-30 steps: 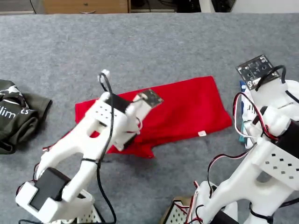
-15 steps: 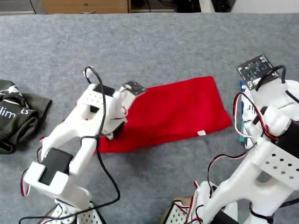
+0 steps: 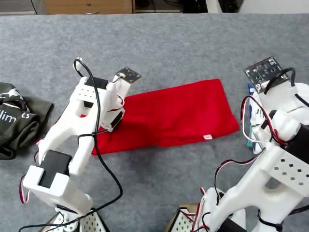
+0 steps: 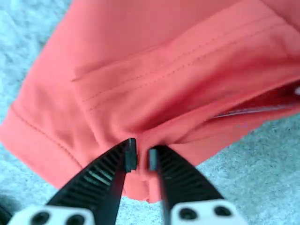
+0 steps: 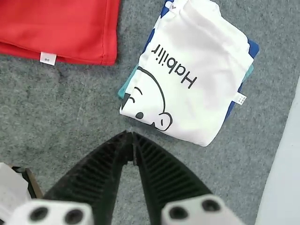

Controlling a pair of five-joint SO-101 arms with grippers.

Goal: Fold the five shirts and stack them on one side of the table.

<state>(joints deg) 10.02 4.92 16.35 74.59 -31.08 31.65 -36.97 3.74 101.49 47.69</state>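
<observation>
A red shirt (image 3: pixel 178 116) lies folded into a long band across the middle of the grey table. My left gripper (image 4: pixel 139 157) is at its left end (image 3: pixel 115 121), shut on a fold of the red shirt (image 4: pixel 164 70) near a sleeve hem. At the right edge of the table my right gripper (image 5: pixel 130 140) hangs shut and empty over bare table. It is just beside a stack of folded shirts (image 5: pixel 187 79), a white printed one on top of blue and teal ones. The red shirt's corner with a small label (image 5: pixel 48 58) lies next to the stack.
A crumpled dark olive shirt (image 3: pixel 19 121) lies at the table's left edge. The right arm (image 3: pixel 280 125) covers most of the stack, whose blue edge (image 3: pixel 250 116) peeks out beside it. Bare grey table (image 3: pixel 159 48) stretches behind the red shirt.
My left gripper has moved left and toward the back, drawing the red shirt's left end out with it so the band lies longer and flatter. The right arm has not moved.
</observation>
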